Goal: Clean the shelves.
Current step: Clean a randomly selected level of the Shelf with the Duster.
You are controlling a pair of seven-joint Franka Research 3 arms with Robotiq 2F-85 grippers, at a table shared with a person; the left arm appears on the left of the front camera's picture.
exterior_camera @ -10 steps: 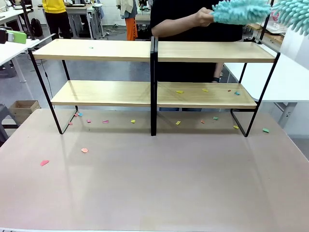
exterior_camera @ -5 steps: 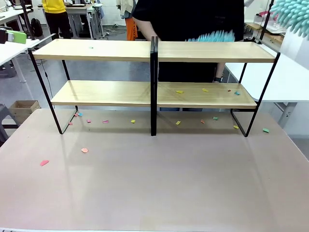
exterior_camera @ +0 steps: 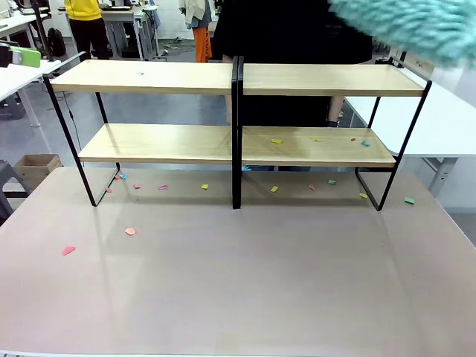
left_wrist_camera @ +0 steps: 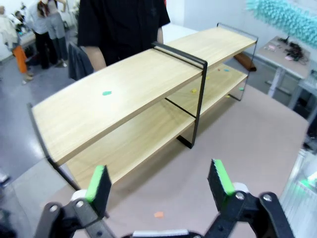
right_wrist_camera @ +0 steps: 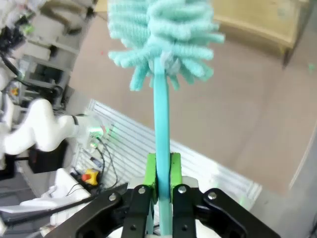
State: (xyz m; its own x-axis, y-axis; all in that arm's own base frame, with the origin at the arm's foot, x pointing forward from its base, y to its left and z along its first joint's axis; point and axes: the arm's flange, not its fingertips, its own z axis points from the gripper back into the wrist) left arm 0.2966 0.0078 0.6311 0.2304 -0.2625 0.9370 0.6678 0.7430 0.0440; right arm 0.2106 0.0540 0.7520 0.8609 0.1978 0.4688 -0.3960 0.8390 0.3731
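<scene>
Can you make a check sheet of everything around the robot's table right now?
Surface: table, bare apart from scraps.
Job's things: shelves standing on the table; duster up high at the right.
Clutter: scraps on the lower right board, more on the table, one on the top left board.
Claws: left claw open, empty; right claw shut on the duster's handle.
Cables: wires beside a red button, off the table.
Surroundings: person behind the shelves; box on the floor.
</scene>
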